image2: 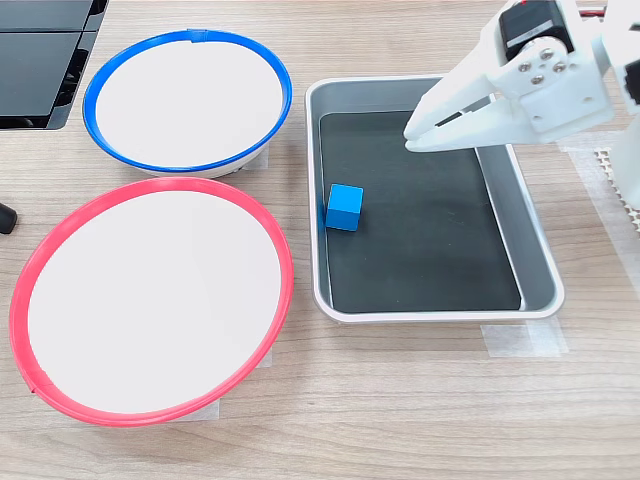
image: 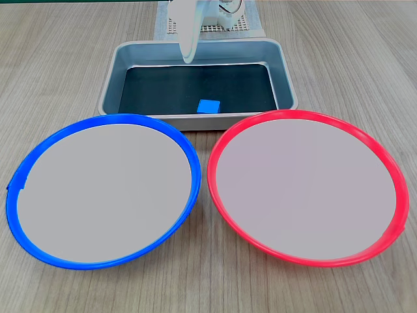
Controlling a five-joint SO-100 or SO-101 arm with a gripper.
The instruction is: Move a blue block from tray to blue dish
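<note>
The blue block (image: pixel 208 105) (image2: pixel 344 206) lies on the black bottom of the tray (image: pixel 195 121) (image2: pixel 430 312), close to the wall that faces the two plates. My white gripper (image: pixel 189 57) (image2: pixel 411 136) hangs above the tray's opposite side, well apart from the block, its fingers together with only a thin slit between them and nothing held. The blue dish (image: pixel 98 189) (image2: pixel 185 100), pale grey with a blue rim, sits empty at the first exterior view's left and at the second exterior view's upper left.
A red-rimmed plate (image: pixel 306 186) (image2: pixel 150 300) of the same size lies beside the blue dish, empty. The arm's base stands on a white mesh pad (image: pixel 215 26) behind the tray. A black object (image2: pixel 40 60) fills the second exterior view's upper left corner.
</note>
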